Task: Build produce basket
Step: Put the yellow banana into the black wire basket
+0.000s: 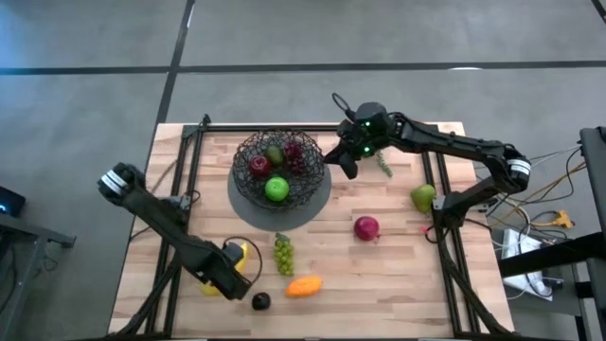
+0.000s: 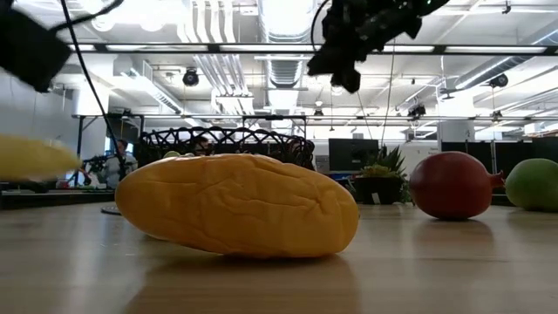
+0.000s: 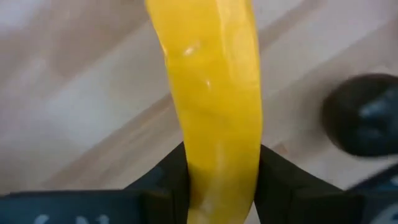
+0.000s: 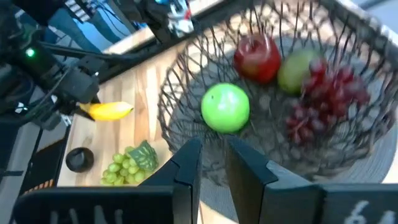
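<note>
The dark wire basket (image 1: pixel 275 169) stands on a grey disc and holds a red apple (image 1: pixel 258 165), a green apple (image 1: pixel 276 188), purple grapes (image 1: pixel 299 157) and a green pear (image 4: pixel 297 68). My left gripper (image 1: pixel 230 268) is at the near left, shut on the yellow banana (image 3: pixel 214 93). My right gripper (image 1: pixel 347 163) hovers just right of the basket's rim, its fingers (image 4: pixel 186 168) a narrow gap apart and empty. Green grapes (image 1: pixel 283 254), an orange fruit (image 1: pixel 303 286) and a dark avocado (image 1: pixel 260 301) lie on the table near the left gripper. My left gripper pinches the banana's two sides (image 3: pixel 217 177) between its two fingers, which come from above and lie across it. Yellow ends show on both sides of the gripper (image 1: pixel 244 254). In the low view the banana (image 2: pixel 35 157) hangs above the tabletop, roughly level.
A red fruit (image 1: pixel 366 227) and a green fruit (image 1: pixel 423 198) lie on the right half of the table. A small potted plant (image 1: pixel 382 164) stands under the right arm. Black frame rails (image 1: pixel 194 161) run along both sides of the wooden table.
</note>
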`<action>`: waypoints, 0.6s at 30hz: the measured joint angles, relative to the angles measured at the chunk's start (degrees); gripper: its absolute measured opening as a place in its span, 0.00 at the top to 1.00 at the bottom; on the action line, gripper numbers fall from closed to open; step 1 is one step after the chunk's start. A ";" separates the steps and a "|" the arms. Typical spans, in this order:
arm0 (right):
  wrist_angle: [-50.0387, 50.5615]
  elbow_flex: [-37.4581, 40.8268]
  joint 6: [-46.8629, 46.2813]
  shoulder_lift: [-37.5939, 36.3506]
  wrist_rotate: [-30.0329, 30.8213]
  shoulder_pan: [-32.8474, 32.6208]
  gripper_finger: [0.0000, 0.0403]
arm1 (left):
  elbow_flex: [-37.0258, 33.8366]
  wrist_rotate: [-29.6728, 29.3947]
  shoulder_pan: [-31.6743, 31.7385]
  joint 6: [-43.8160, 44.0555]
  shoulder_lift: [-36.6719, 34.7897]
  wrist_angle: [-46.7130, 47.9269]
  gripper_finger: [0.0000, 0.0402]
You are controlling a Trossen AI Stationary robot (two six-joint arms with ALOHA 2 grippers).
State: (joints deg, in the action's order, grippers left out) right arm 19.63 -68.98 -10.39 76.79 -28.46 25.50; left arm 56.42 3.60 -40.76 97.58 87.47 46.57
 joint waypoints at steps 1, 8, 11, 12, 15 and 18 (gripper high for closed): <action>0.26 -0.30 0.90 -0.76 0.04 0.04 0.86 | 0.61 -0.02 0.46 -1.44 -1.60 1.91 0.73; 0.69 -1.21 4.16 -6.34 7.08 0.01 0.86 | 9.19 -11.05 10.87 -12.68 -14.81 11.32 0.73; 1.75 -1.18 3.97 -8.02 8.99 0.01 0.86 | 12.24 -17.32 20.27 -20.66 -17.65 9.53 0.73; 2.26 -1.16 3.79 -8.49 9.06 0.01 0.86 | 12.73 -17.72 23.96 -24.28 -18.03 7.85 0.73; 4.22 -1.14 3.73 -9.70 9.12 -0.01 0.86 | 12.68 -14.96 35.55 -36.48 -17.23 -2.37 0.73; 6.51 -1.12 3.07 -11.06 9.15 -0.03 0.86 | 12.59 -7.32 46.20 -44.68 -13.56 -13.29 0.73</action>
State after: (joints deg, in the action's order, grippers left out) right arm 26.14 -70.11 -7.32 65.72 -19.31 25.47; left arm 69.01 -3.72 5.43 52.90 73.91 33.28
